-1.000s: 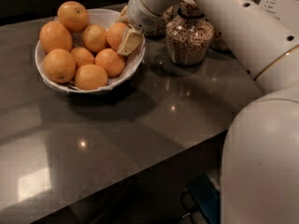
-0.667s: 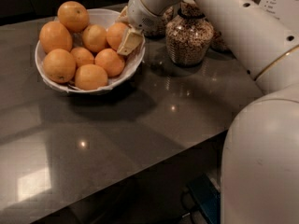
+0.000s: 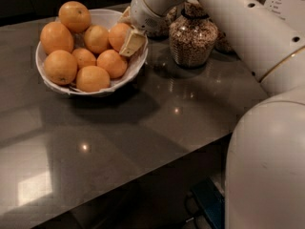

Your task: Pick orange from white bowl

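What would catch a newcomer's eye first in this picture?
The white bowl heaped with eight oranges, at the far left of the dark table. Then the robot's white arm stretching in from the right, its gripper at the bowl's right rim beside an orange.

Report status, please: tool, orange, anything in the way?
Tool at white bowl rim, against the orange. Orange in bowl, not lifted. Glass jar close beside arm.

Dim warm light, glare on tabletop (image 3: pixel 143 142); jaws at bowl (image 3: pixel 102 90) rim.
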